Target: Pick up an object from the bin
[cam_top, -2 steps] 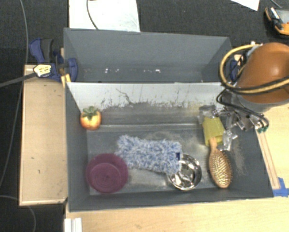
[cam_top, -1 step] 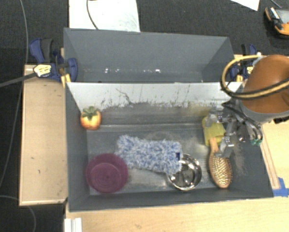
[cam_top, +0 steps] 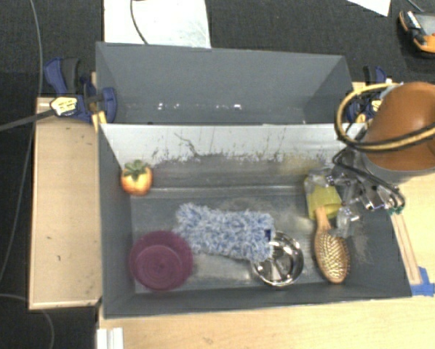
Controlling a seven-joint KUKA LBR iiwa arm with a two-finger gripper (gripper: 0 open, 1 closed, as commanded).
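in the bin [cam_top: 225, 93], far right, claw [cam_top: 346, 213] over a yellow block [cam_top: 322, 198]; grip state unclear.

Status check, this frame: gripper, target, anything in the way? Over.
Gripper at right end of bin, above yellow object and wooden hairbrush handle. Grasp not confirmed. Steel bowl lies just left of the brush; fuzzy blue cloth beyond it.
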